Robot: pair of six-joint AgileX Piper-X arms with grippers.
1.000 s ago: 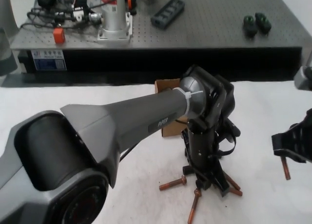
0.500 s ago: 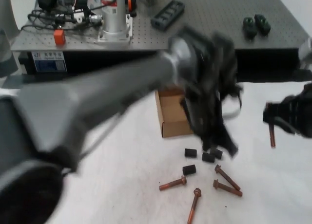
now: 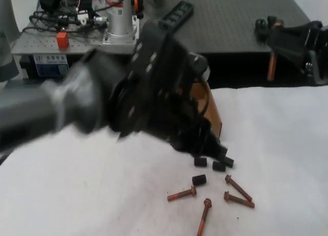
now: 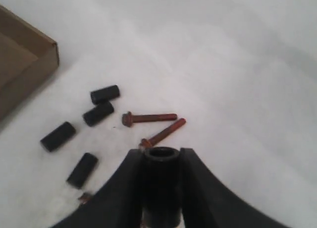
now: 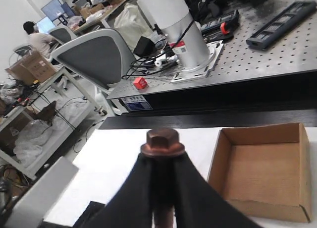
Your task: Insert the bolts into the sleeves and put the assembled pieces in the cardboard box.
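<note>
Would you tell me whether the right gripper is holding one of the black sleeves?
No, the right gripper is shut on a copper-coloured bolt, its hex head plainly showing.

In the high view the left arm (image 3: 128,92) is blurred and covers most of the cardboard box (image 3: 212,113); the left wrist view's edge cuts off the held sleeve (image 4: 161,181), and the right gripper (image 5: 162,161) conceals only the middle of the bolt (image 5: 162,141).
</note>
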